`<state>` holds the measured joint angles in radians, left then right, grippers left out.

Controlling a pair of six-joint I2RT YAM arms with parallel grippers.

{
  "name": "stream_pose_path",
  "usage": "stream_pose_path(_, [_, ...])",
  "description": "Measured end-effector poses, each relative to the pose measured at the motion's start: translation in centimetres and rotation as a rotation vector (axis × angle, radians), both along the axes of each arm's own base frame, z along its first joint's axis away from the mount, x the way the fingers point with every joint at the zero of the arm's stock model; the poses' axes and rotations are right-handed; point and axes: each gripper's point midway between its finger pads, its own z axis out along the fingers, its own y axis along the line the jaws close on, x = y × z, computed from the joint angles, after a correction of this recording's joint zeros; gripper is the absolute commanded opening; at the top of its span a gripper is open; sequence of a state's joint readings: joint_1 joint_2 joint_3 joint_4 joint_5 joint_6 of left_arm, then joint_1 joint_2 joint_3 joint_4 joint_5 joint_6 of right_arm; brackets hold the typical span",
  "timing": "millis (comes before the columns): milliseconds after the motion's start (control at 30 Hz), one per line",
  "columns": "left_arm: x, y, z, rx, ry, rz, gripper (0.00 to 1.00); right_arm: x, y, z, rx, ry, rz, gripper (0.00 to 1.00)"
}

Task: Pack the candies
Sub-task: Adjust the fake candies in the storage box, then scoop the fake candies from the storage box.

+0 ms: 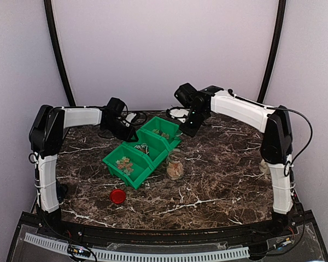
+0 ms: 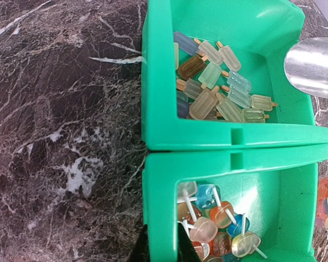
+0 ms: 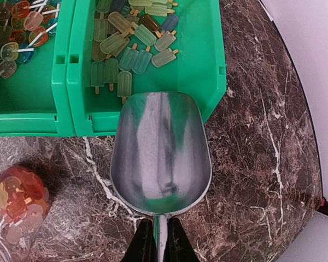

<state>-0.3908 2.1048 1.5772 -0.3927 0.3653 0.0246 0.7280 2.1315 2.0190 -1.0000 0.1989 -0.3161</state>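
Over the green bin [image 3: 208, 54] rim, right fingers [image 3: 141, 248] clench an empty scoop [image 3: 161, 153]; next, dig toward twelve o'clock into candies [image 3: 126, 49].

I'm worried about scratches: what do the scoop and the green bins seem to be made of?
The scoop looks like bare polished metal: silvery, with blurred, streaky reflections. The green bins look like moulded plastic: one uniform colour, a soft sheen, thick notched rims.
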Motion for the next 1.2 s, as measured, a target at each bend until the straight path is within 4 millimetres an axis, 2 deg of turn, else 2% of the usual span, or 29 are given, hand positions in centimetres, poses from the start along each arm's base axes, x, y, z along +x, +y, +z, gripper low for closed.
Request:
stream_pose_path(167, [0.2,0.3,0.2,0.025,-0.024,-0.005,0.0,0.9,1.1,-1.2,-0.009,0.005,0.026,0.0])
stream_pose_path(433, [-0.1,-0.4,0.3,0.043,-0.045,-0.033,0.0,1.9,2.5,-3.1,-0.013,0.023,0.062,0.0])
stream_pose_path(633, [-0.1,-0.6,0.3,0.055,-0.055,-0.038,0.0,2.3,3.0,-3.5,-0.002,0.023,0.069,0.0])
stream_pose_path(800, [-0.3,-0.6,0.1,0.06,-0.055,-0.04,0.0,3.7,4.3,-4.8,0.059,0.02,0.081,0.0])
stream_pose_path(1200, [-0.2,0.0,0.2,0.068,-0.06,-0.018,0.0,4.9,5.9,-6.9,0.236,-0.019,0.152,0.0])
